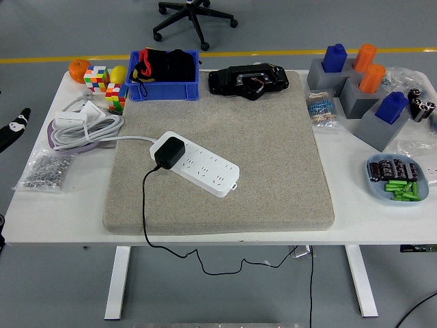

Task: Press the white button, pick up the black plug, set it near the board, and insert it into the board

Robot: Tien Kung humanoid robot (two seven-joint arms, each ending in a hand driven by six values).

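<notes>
A white power strip [198, 165] lies diagonally on the beige mat [273, 150]. A black plug [168, 153] sits seated in its left end, and its black cord [145, 205] runs down over the table's front edge. Only a black fingertip of my left hand [13, 128] shows at the left picture edge, off the table and far from the strip. My right hand is out of sight.
A coiled white cable [85, 126] and a bag of screws [46, 169] lie left of the mat. A blue bin [164, 85], colour cubes [106, 85] and a black device [248, 80] stand at the back. Grey blocks [365, 96] and a tray of parts [397, 178] are on the right.
</notes>
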